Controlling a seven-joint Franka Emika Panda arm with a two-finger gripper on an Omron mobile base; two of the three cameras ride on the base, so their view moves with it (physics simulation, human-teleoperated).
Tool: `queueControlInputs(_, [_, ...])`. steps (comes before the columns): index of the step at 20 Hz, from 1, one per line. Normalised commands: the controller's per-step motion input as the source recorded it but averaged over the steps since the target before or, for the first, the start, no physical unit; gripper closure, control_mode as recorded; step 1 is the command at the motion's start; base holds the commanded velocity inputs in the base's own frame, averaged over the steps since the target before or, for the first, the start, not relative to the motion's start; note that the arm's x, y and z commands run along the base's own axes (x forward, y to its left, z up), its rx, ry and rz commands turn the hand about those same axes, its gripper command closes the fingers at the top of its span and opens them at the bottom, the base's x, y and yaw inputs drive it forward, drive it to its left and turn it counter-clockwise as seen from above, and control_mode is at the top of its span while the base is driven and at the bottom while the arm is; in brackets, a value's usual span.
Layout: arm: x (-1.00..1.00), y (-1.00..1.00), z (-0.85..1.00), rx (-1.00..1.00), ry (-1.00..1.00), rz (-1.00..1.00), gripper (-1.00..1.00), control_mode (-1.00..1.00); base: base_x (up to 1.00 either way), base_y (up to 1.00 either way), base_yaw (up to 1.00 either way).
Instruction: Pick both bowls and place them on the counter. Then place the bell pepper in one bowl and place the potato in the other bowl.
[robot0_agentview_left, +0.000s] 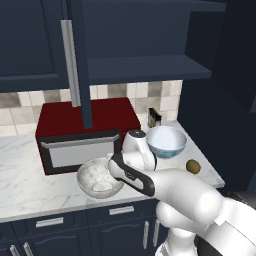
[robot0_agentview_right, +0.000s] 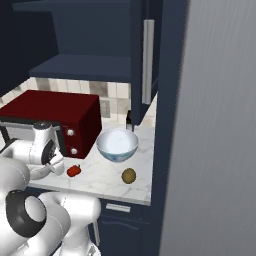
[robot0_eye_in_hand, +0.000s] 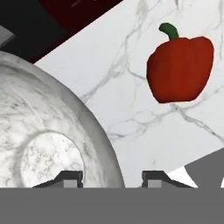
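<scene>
— Sitting on the table (robot0_agentview_left: 30, 180), the grey marbled bowl (robot0_agentview_left: 99, 178) is resting near the front edge, just in front of the red microwave (robot0_agentview_left: 85, 131). The blue-patterned bowl (robot0_agentview_right: 117, 144) is standing further along the same slab, well apart from it.

— Where are the fingers in all this?

— The gripper (robot0_eye_in_hand: 112, 178) is hanging right over the marbled bowl's rim, one fingertip (robot0_eye_in_hand: 70, 178) inside the rim and the other outside it. The fingers are standing apart, not clamped on the rim, so I'm judging that the bowl is being let go where it stands.

— And the next thing to fetch?

— The bell pepper (robot0_eye_in_hand: 179, 69), I'm guessing. In the hand view it is lying beyond the bowl's rim, up and to the right of the fingertips, on bare marble, stem (robot0_eye_in_hand: 169, 30) pointing away from the hand. From the right base view it is sitting between the arm and the blue-patterned bowl, near the table's front. The potato (robot0_agentview_right: 129, 175) is lying further off, in front of the blue-patterned bowl, close to the edge.

— Counting them up?

— Two bowls, one pepper, one potato, one arm. Neither bowl is holding anything yet.
</scene>
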Motion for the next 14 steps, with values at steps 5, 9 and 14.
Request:
queueControlInputs(5, [-0.01, -0.19, 0.23, 0.01, 0.0, -0.03, -1.0, -1.0, 0.0, 0.0, 0.0])
queueControlInputs(9, [-0.07, -0.33, 0.33, 0.0, 0.01, -0.07, -1.0, -1.0, 0.0, 0.0, 0.0])
queueControlInputs(14, [-0.05, -0.41, 0.05, -0.02, 0.03, -0.1, -1.0, -1.0, 0.0, 0.0, 0.0])
